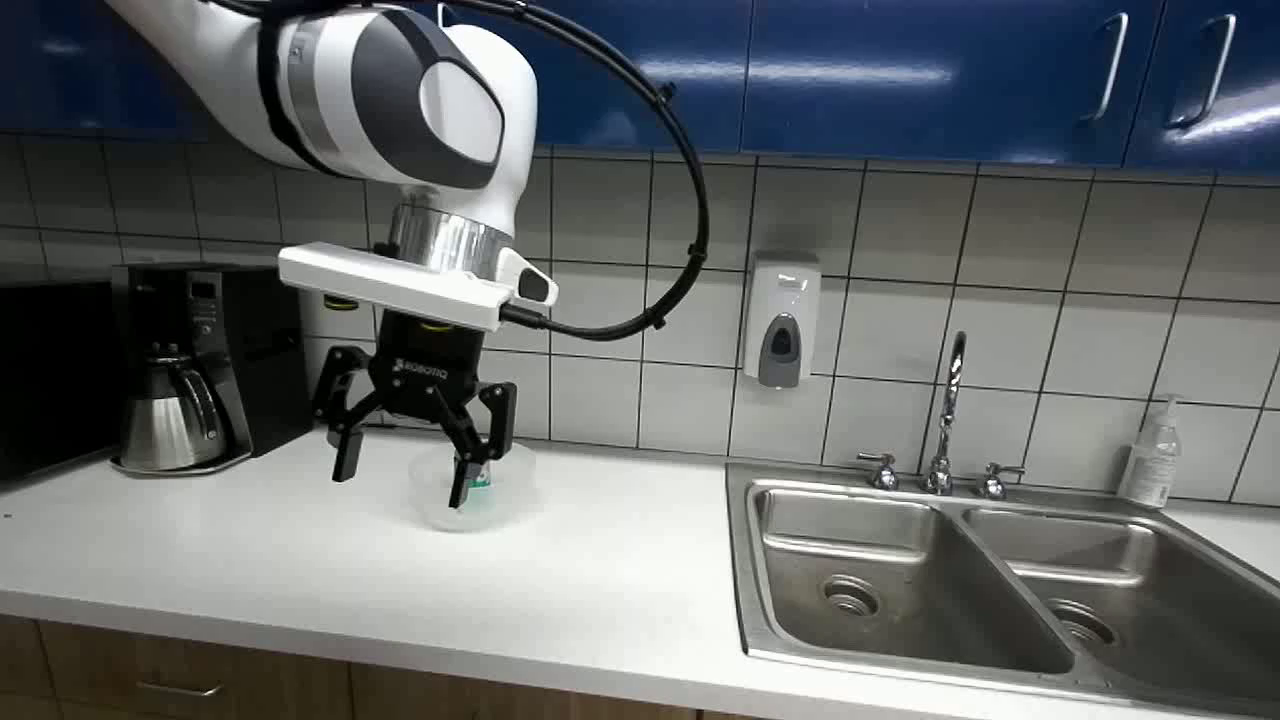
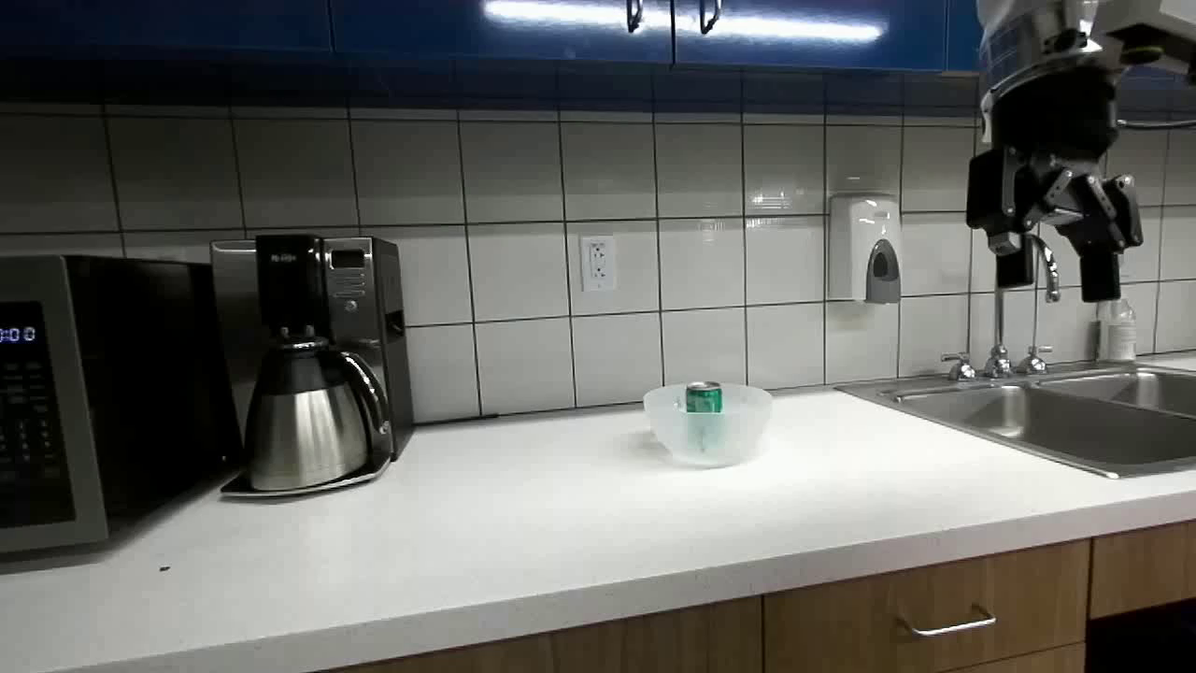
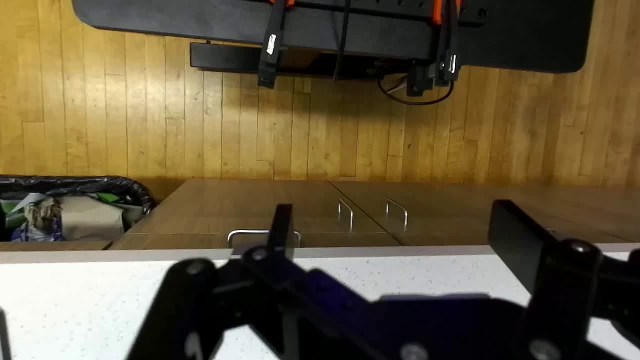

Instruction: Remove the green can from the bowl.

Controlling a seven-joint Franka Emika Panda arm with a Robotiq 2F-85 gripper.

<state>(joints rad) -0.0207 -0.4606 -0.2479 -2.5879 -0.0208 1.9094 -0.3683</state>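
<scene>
The green can (image 2: 704, 397) stands upright inside the translucent whitish bowl (image 2: 665, 425) on the counter, its silvery top above the rim. In an exterior view the bowl (image 1: 515, 495) and the can (image 1: 483, 477) are partly hidden behind a gripper finger. My gripper (image 1: 403, 478) is open, with nothing between its fingers. It also shows in an exterior view (image 2: 1058, 280), above counter height and well to the right of the bowl. In the wrist view the open fingers (image 3: 392, 222) are over the counter's front edge; neither can nor bowl shows there.
The coffee maker with its steel pot (image 2: 308, 421) and a microwave (image 2: 37, 402) stand at the left. A double sink (image 1: 850, 580) with a faucet (image 1: 945, 420) is at the right. A soap dispenser (image 1: 782, 320) hangs on the tiled wall. Blue cabinets (image 1: 850, 80) are above.
</scene>
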